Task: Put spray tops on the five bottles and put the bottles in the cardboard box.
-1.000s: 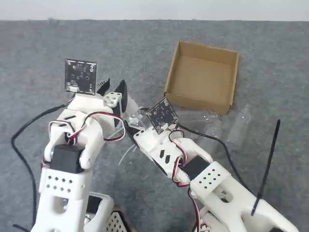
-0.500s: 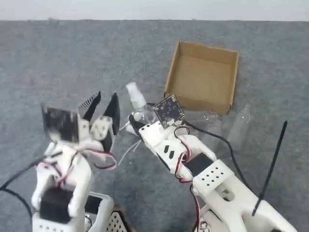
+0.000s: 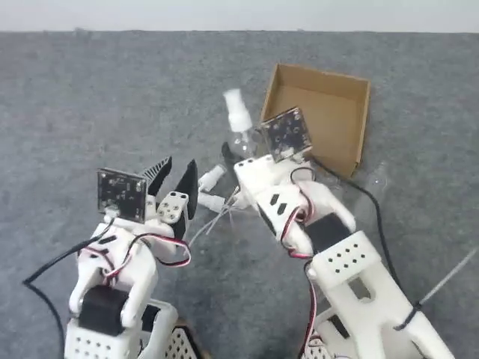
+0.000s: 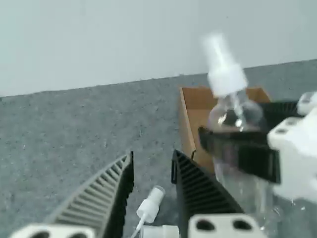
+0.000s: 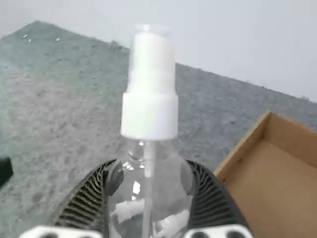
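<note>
We are holding capped bottle (image 3: 243,140) in right gripper (image 5: 150,173), fingers clamped round clear body, just outside cardboard box (image 3: 322,73) wall; we are judging next: clearing rim, staying upright, releasing low inside; left gripper (image 3: 178,166) gaping empty above loose spray tops (image 3: 212,177).
</note>
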